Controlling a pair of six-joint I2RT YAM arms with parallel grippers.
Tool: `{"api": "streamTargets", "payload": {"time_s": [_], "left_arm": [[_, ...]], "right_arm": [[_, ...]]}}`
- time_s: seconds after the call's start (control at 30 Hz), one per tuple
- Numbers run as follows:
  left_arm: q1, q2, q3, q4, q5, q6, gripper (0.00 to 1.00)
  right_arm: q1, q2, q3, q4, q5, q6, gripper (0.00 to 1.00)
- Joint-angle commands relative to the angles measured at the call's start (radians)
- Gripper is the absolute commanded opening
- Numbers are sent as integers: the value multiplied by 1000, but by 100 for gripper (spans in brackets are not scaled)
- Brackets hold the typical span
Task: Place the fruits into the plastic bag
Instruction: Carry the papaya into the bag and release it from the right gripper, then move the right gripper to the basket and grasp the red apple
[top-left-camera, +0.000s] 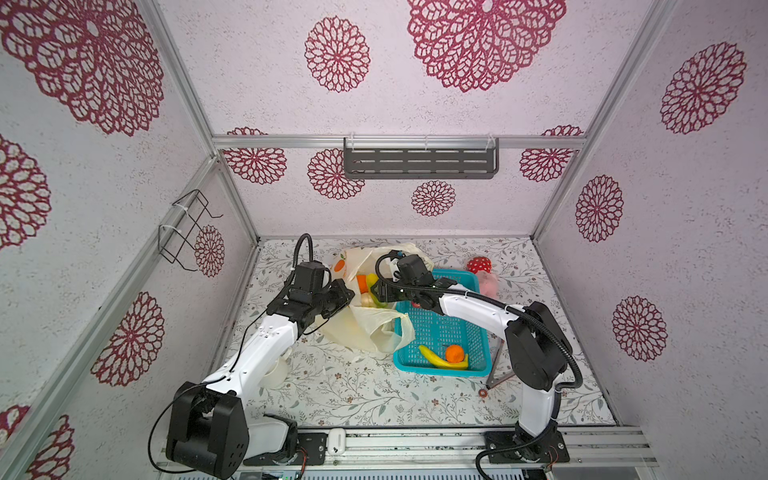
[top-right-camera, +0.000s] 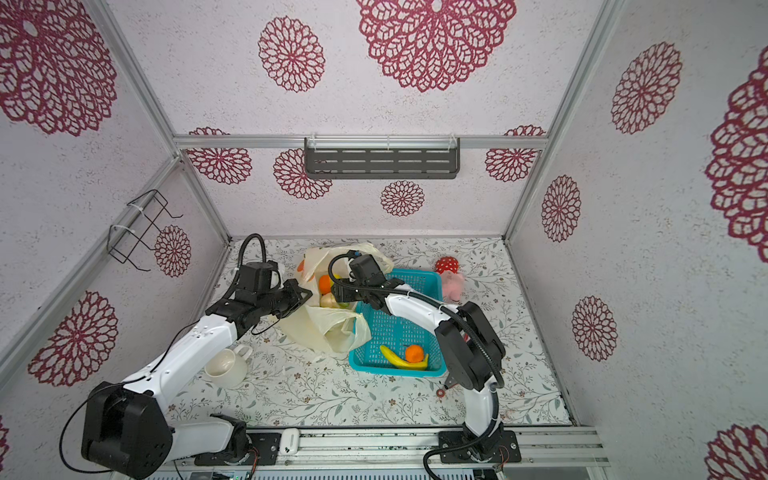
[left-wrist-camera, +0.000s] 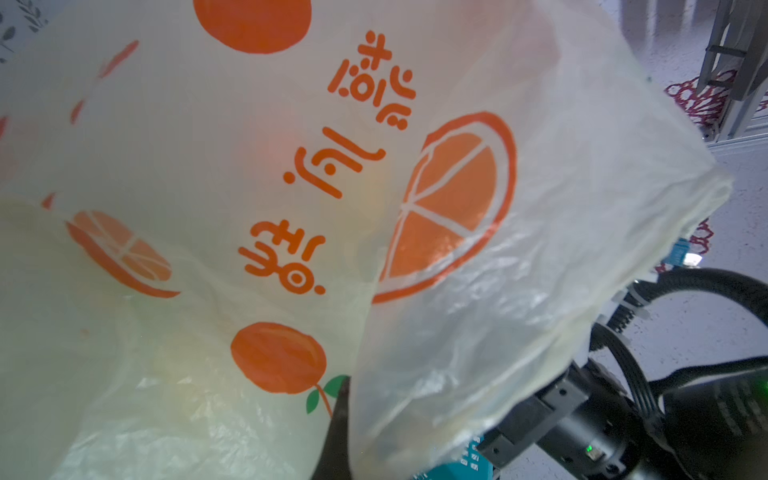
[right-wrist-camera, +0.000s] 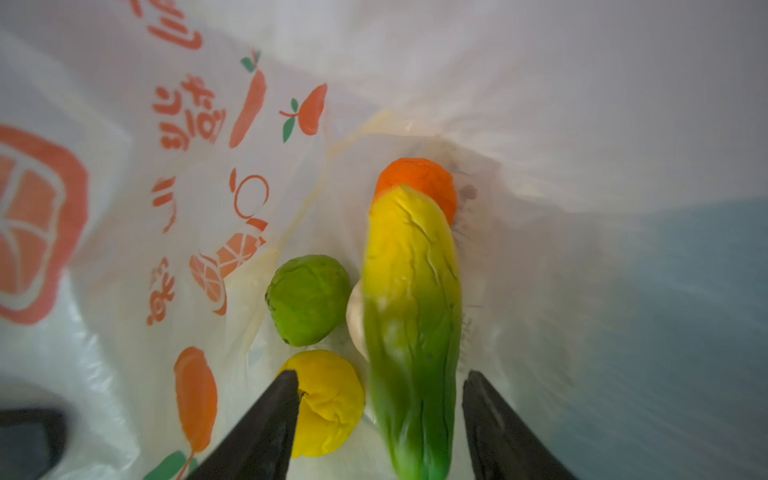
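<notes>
The plastic bag lies at the back middle of the table with its mouth held up. My left gripper is shut on the plastic bag's left rim; one dark finger shows against the printed film. My right gripper is open inside the bag mouth. A blurred yellow-green oblong fruit shows between its spread fingers. Below lie a green ball, a yellow lemon, an orange and a beige round one. A banana and another orange rest in the basket.
The teal mesh basket stands right of the bag, under my right arm. Behind it sit a red white-dotted plush and a pink fluffy toy. A cream mug stands by my left arm. A metal tool lies right of the basket.
</notes>
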Motion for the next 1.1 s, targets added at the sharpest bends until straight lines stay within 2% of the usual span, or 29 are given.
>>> {"api": "streamTargets", "payload": {"time_s": [0.0,0.13,0.33,0.47,0.57,0.63,0.73,0.83,1.07], "left_arm": [[-5,-18,-5,-5,-14,7,0],[-6,-13,-5,-2,-13,7,0],[-6,-1,-3,10,-7,6,0],[-6,6,0,13,-3,10,0],[-6,13,3,15,-2,12,0],[-5,19,5,19,0,11,0],[-6,27,10,19,5,9,0],[-7,27,13,19,8,8,0],[-7,9,11,4,-5,16,0]], "right_arm": [[-12,-59,-21,24,-19,22,69],[-18,-162,-103,74,-33,2,69],[-34,-391,-314,163,-52,-24,70],[-68,-533,-447,122,65,-3,71],[-114,-583,-514,61,147,18,72],[-149,-580,-535,36,180,39,73],[-210,-515,-527,41,135,71,73],[-245,-394,-454,34,45,75,74],[-246,-109,-238,-32,-62,57,76]]}}
